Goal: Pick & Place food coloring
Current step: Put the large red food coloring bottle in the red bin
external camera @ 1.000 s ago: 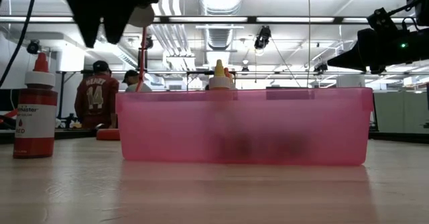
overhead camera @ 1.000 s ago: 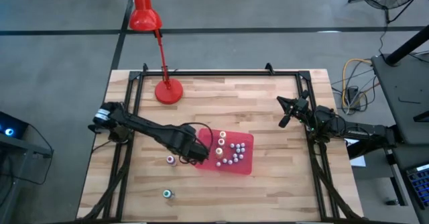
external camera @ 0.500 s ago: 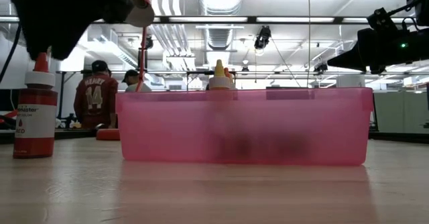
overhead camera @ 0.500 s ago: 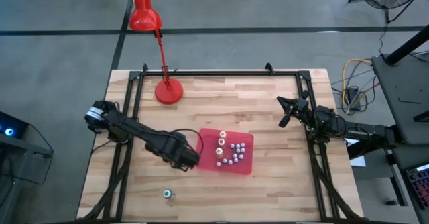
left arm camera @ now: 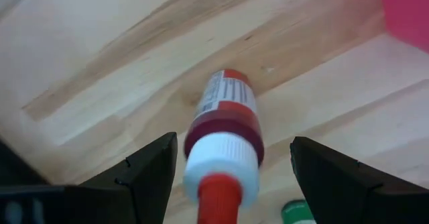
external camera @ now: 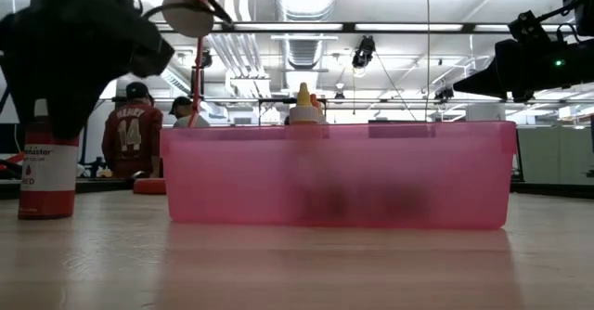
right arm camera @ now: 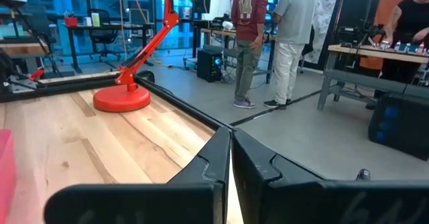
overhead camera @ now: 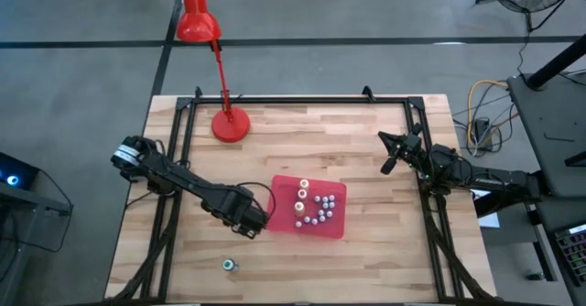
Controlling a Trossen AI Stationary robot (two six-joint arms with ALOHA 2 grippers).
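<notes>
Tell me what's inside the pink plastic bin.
In the translucent pink plastic bin, the high view shows a cluster of small whitish-capped bottles and three taller bottles with pale, yellowish tops. The low view shows one yellow tip above the rim; the frosted wall blurs everything lower.

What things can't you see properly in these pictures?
- Red bottle: in the high view the left gripper covers it; in the low view the dark arm hides its top.
- Small bottles in the pink bin: too small in the high view for cap colours; in the low view the bin's wall blurs them.
- Green-capped bottle: cut off in the left wrist view.
- Right gripper: idle at the table's right edge.
</notes>
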